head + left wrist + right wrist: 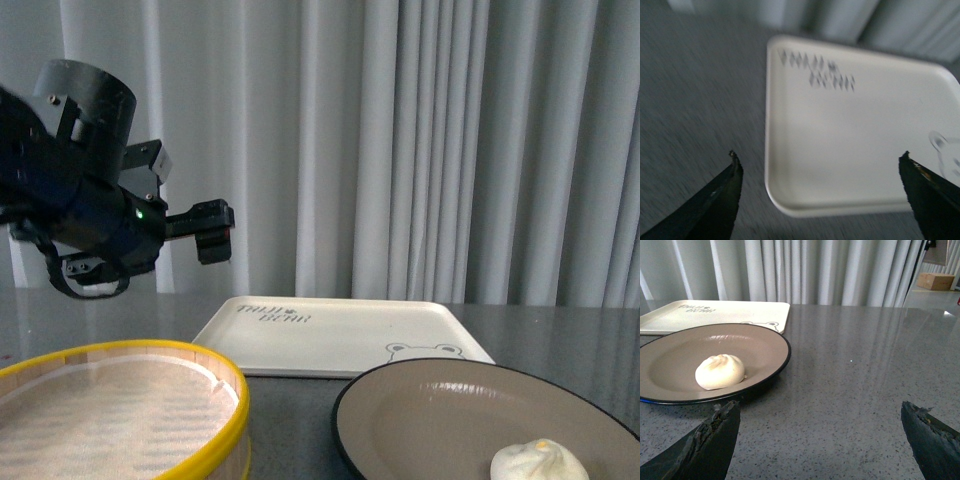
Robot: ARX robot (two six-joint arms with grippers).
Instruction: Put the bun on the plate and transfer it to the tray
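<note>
Two tools gape wide, empty: our left gripper facing the tray, our right gripper near the plate. Only the right wrist view shows the bun whole.

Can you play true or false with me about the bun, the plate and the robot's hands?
1. The small cream-white pleated bun lies on the round beige plate with a thin black rim. True.
2. The plate stands on the cream-white rectangular tray. False: it stands on the grey table, in front of the tray.
3. The yellow-rimmed bamboo steamer holds another bun. False: no bun shows in it.
4. The left hand is open. True.
5. The right hand grips the bun. False: it is open and holds nothing.
</note>
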